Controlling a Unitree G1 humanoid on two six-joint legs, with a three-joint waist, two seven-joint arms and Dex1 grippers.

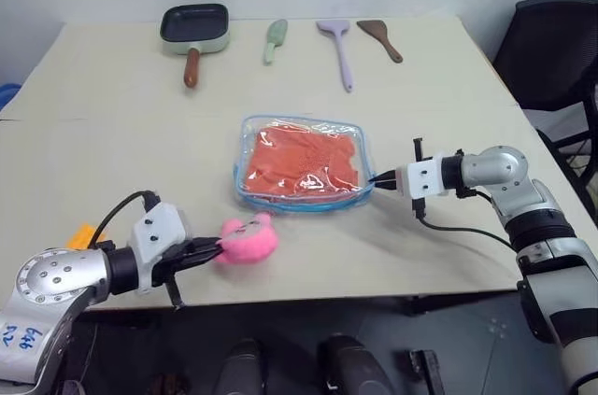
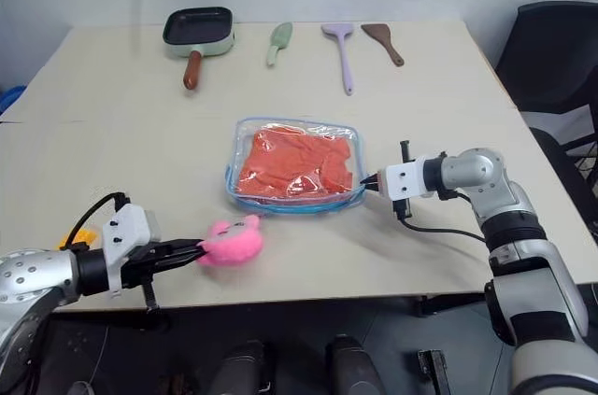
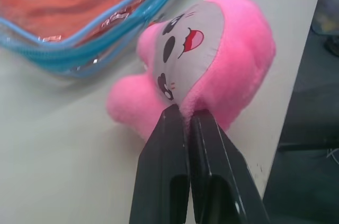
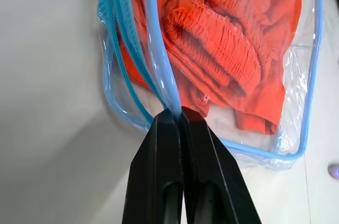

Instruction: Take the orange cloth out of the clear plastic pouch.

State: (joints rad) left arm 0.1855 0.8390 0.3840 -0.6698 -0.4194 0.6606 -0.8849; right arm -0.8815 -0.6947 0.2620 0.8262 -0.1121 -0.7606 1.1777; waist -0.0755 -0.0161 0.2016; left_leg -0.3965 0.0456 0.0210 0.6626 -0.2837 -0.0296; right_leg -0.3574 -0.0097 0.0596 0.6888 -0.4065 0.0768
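Observation:
The clear plastic pouch with light blue edging lies flat at the middle of the table. The orange cloth sits folded and wrinkled inside it. My right gripper is at the pouch's right edge, shut on the blue edging by the zipper. The pink plush charm lies near the table's front edge, in front of the pouch's left corner. My left gripper is shut on the plush's side. Whatever joins the charm to the pouch is hidden.
Along the back of the table lie a green frying pan, a green spatula, a purple spatula and a brown spatula. A small yellow-orange piece sits by my left arm. A black chair stands at the right.

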